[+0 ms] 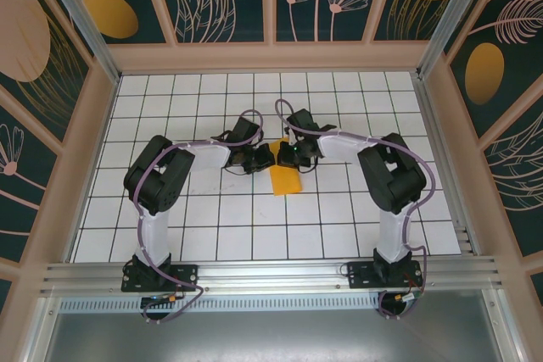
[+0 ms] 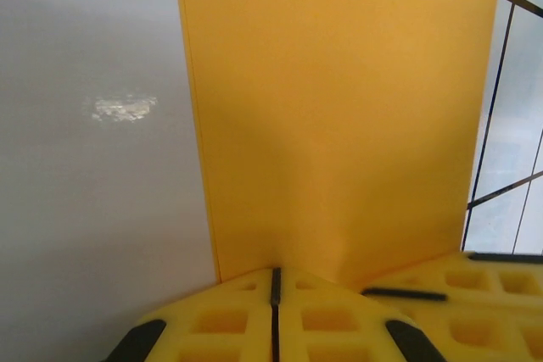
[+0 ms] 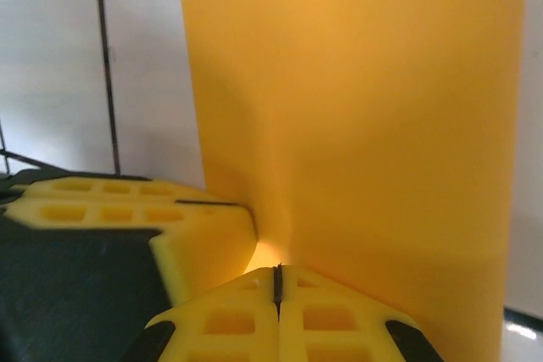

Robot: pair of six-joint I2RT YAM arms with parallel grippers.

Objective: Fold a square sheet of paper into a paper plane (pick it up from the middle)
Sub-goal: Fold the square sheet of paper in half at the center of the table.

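**A:** Where is the paper?

**B:** The sheet of paper [image 1: 286, 179] is near the middle of the white grid table [image 1: 170, 235]. It shows as a narrow orange-yellow strip, running from 12 to 6 o'clock in the overhead view.

**A:** And your hands?

**B:** Both are near the middle of its length. My left gripper [image 1: 259, 159] reaches in from 9 o'clock, and my right gripper [image 1: 291, 153] from 3 o'clock. Each is closed. In both wrist views my yellow pads meet along a thin dark seam, and the paper's edge runs into it, so each one pinches the strip.

**A:** How near are they to each other?

**B:** Just beside each other. From my left wrist, the right fingers [image 2: 458, 281] sit at 4 o'clock. From my right wrist, the left fingers [image 3: 127, 209] sit at 8 o'clock, against the paper.

**A:** Is it a single layer?

**B:** No. A doubled edge shows along its 9 o'clock side in the left wrist view.
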